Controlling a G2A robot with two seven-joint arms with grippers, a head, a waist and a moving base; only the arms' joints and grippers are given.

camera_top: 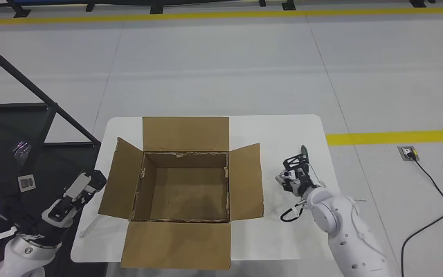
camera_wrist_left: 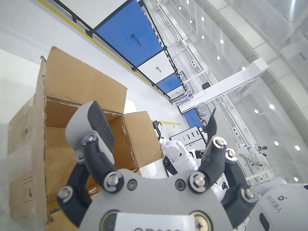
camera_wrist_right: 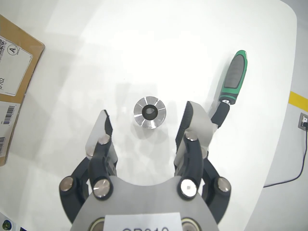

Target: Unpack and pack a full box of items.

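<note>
The left gripper (camera_top: 91, 181) sits at the white table's (camera_top: 277, 131) left edge, fingers spread, just beside the cardboard box (camera_top: 185, 201). The box stands mid-table with all four flaps folded out. To its right the right gripper (camera_wrist_right: 147, 114) is spread wide, either side of a round metal piece (camera_wrist_right: 149, 121) without touching it, and a green-handled tool (camera_wrist_right: 232, 78) lies just beside.
</note>
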